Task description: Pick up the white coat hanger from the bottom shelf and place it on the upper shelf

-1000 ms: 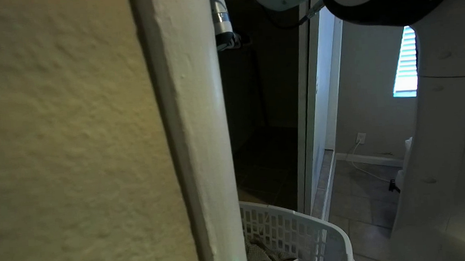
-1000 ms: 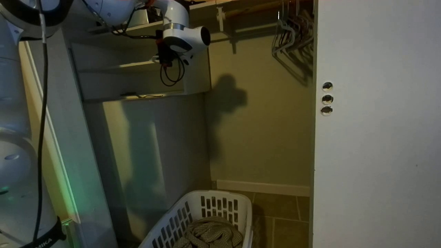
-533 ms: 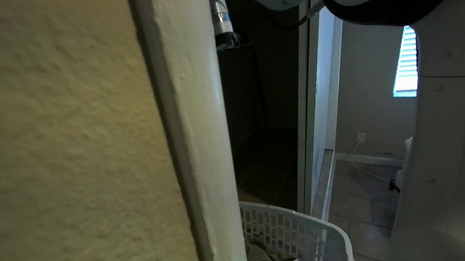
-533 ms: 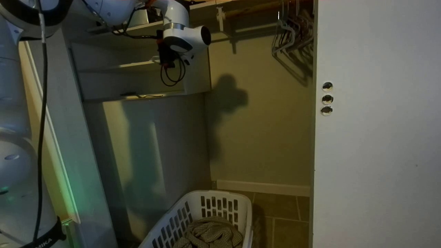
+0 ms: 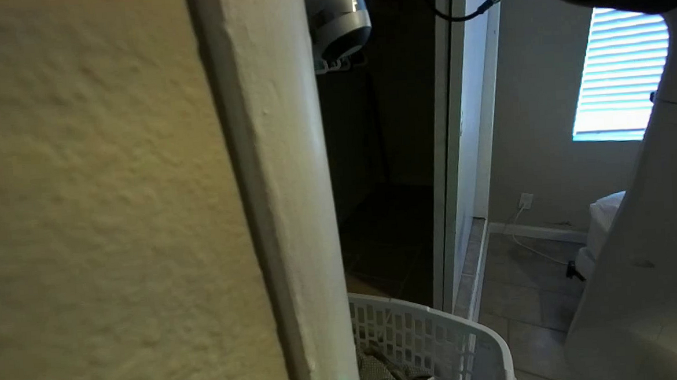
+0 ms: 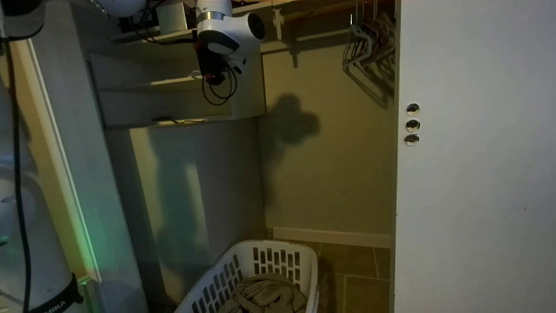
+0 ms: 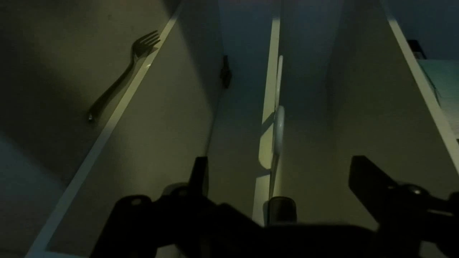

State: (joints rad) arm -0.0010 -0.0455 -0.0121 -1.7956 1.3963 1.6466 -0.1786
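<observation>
The white coat hanger (image 7: 279,132) rests along the front edge of the upper shelf (image 7: 266,157), on its top side, partly jutting past the edge. A small white bit of the hanger (image 6: 195,74) shows on that shelf in an exterior view. My gripper (image 7: 279,161) stands open in the wrist view, fingers (image 7: 200,175) wide apart on either side of the board and touching neither it nor the hanger. Below runs the bottom shelf (image 7: 96,154). From outside, the arm's wrist (image 6: 223,37) hides the fingers.
A dark fork (image 7: 125,75) lies by the bottom shelf's edge, and a small dark item (image 7: 226,73) lies farther in. A box (image 6: 171,18) stands on top of the unit. Several hangers (image 6: 360,48) hang from the rail. A laundry basket (image 6: 312,261) stands below; a door (image 6: 473,182) bounds the closet.
The arm has shifted: its upper links have drawn back toward the frame edge in both exterior views and the wrist has tilted slightly. The white hanger piece stays at the shelf.
</observation>
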